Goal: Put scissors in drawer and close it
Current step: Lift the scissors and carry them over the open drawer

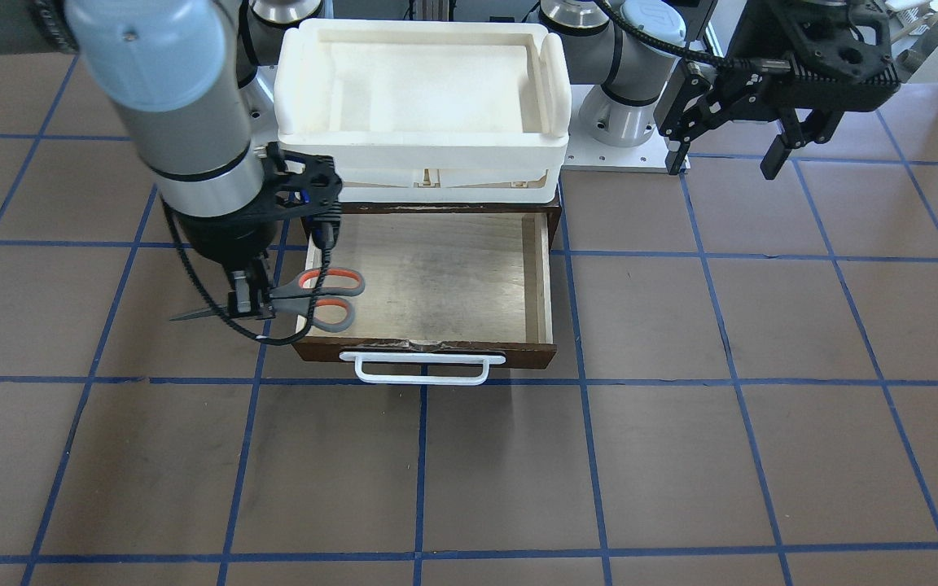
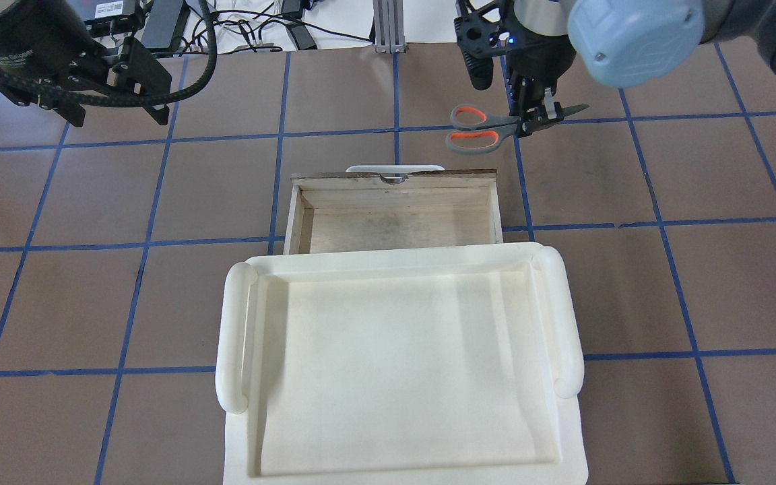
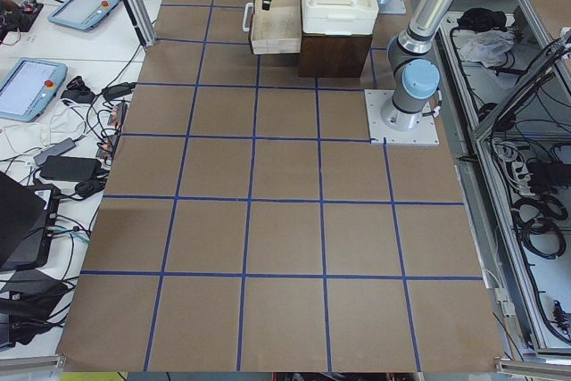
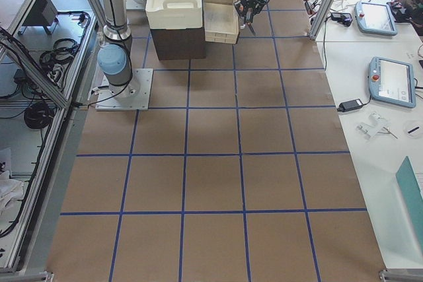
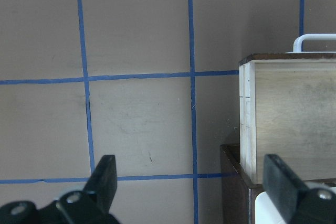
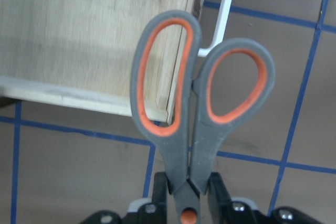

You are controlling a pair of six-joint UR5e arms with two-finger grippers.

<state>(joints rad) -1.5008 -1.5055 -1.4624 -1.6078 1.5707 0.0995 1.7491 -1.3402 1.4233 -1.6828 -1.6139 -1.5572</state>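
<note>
The scissors [image 1: 318, 297], with smooth grey handles lined orange-red in oval loops and dark pointed blades, hang level in the right gripper [image 1: 251, 305], whose fingers pinch them at the pivot. The loops reach over the front right corner of the open drawer [image 1: 538, 268], which is dark brown wood outside and pale, scuffed plywood inside, with a white bar handle [image 1: 422, 370]. The blades point away from it. The left gripper [image 1: 723, 163] is spread wide and holds nothing, well apart from the drawer.
</note>
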